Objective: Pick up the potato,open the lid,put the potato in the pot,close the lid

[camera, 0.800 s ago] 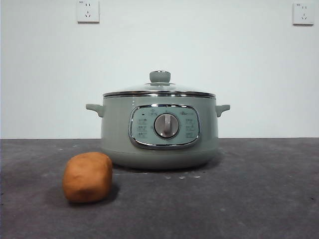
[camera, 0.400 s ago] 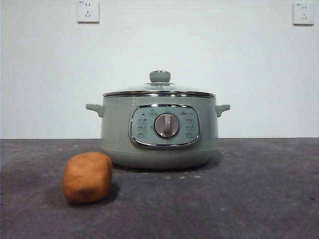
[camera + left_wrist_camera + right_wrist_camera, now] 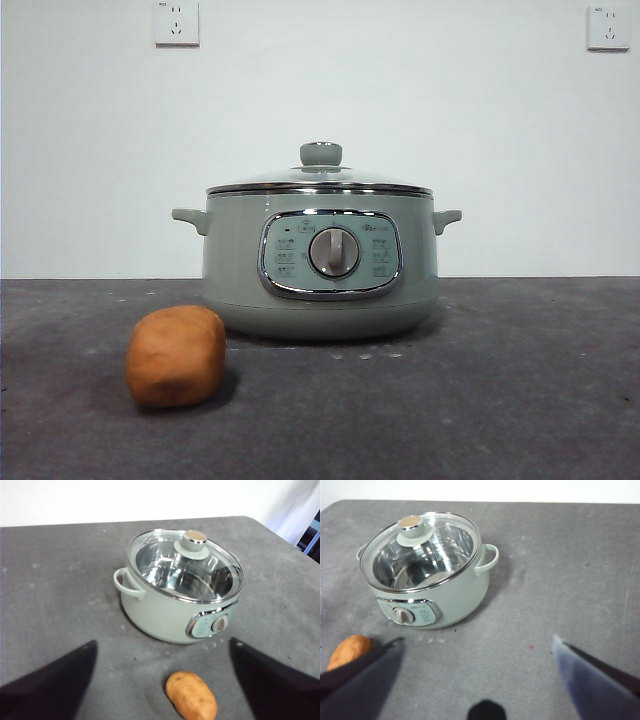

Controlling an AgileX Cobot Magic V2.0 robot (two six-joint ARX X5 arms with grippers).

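Potato (image 3: 176,356) beside lidded pot (image 3: 320,265), both pincers open

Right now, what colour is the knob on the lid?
Sage green with a tan disc on top; the knob on the lid shows best in the left wrist view.

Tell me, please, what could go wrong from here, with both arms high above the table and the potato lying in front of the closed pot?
1. The potato is rounded and smooth, lying loose on the table; the open left gripper might pinch it off-centre so it rolls or slips.
2. It lies near the pot, so a jaw might bump the pot's wall.
3. The lid offers only a small knob; the open right gripper could slip off it and drop the glass.
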